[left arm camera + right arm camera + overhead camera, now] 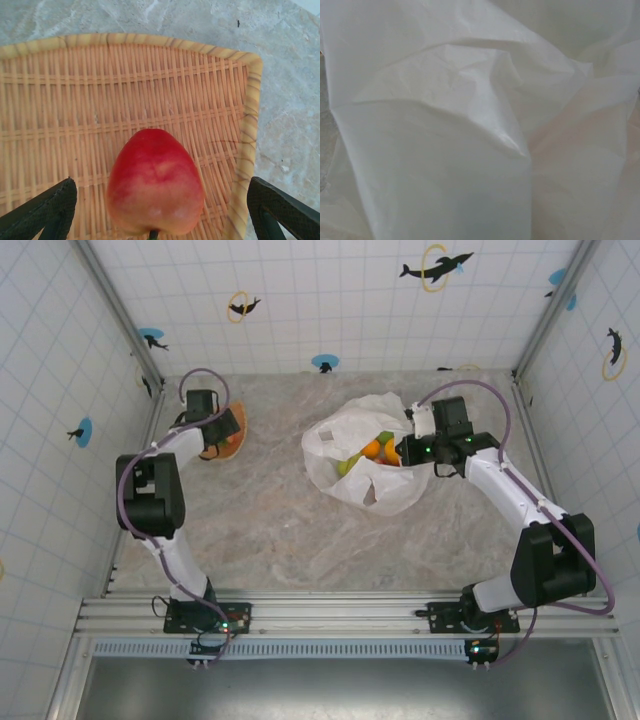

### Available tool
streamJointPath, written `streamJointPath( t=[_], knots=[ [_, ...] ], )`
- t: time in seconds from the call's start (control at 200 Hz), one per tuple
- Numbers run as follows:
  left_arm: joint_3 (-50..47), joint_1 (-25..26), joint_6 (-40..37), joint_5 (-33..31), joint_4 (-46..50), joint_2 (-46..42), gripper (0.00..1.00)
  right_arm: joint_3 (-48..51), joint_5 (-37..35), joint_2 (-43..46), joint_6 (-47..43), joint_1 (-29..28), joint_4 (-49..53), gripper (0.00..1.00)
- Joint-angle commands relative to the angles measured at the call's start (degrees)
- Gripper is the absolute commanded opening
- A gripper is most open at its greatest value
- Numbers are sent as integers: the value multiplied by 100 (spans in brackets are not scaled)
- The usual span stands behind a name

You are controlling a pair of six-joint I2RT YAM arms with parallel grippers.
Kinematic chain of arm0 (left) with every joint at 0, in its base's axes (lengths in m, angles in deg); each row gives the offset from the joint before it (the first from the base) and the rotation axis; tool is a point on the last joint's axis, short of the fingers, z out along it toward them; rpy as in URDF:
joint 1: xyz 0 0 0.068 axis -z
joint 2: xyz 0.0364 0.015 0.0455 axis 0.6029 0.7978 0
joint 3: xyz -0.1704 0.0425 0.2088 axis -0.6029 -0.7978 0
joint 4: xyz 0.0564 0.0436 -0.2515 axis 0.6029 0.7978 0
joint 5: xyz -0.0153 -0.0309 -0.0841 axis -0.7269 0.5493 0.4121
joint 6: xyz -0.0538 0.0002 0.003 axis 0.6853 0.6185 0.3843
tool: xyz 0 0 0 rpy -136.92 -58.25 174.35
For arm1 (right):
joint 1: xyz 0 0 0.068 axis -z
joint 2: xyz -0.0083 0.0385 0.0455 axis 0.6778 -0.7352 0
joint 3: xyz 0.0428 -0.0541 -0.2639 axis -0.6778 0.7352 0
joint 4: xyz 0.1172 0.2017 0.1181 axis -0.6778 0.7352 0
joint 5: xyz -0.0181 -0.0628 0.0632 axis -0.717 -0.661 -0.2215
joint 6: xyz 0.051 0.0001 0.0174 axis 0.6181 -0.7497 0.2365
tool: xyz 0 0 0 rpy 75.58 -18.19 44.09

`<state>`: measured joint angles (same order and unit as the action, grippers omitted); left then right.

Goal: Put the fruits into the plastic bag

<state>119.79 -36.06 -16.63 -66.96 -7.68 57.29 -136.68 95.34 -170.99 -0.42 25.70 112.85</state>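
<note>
left gripper (160,189) wide open, one finger on each side of red fruit (155,182), not touching it, on woven tray (150,65) at 10 o'clock | right gripper (408,443) closed at 3 o'clock rim of plastic bag (345,430), hold on plastic not clear | other fruits (372,452) inside bag

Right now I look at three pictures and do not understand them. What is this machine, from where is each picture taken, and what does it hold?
Two robot arms stand at a table. One picture looks down from above; the other two come from a camera on each wrist. The left arm's jaws are open on both sides of a red fruit lying on a woven tray, not gripping it. The right arm's jaws are shut at the plastic bag, which holds other fruits; a grip is unclear.
</note>
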Motion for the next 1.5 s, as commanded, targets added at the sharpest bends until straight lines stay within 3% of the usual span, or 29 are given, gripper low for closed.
streamJointPath(
  t=[0.0,0.455,0.761,0.936,1.191,1.496],
  knots=[
    [269,-32,-126,63,228,277,88,-38,75,67,30,-57,-142,0],
    [604,-31,-148,218,338,801,69,-67,63,74,30,-61,-98,0],
    [717,-31,-171,202,460,565,56,-129,57,35,17,-66,-65,0],
    [419,-29,-105,274,318,-124,56,-144,49,21,26,-86,-72,0],
    [-1176,71,690,1688,-930,-1886,55,-182,102,-83,92,-94,-200,0],
    [-2216,1383,671,2288,-1327,-3292,56,-249,216,-246,197,-122,-359,0]
  ],
)
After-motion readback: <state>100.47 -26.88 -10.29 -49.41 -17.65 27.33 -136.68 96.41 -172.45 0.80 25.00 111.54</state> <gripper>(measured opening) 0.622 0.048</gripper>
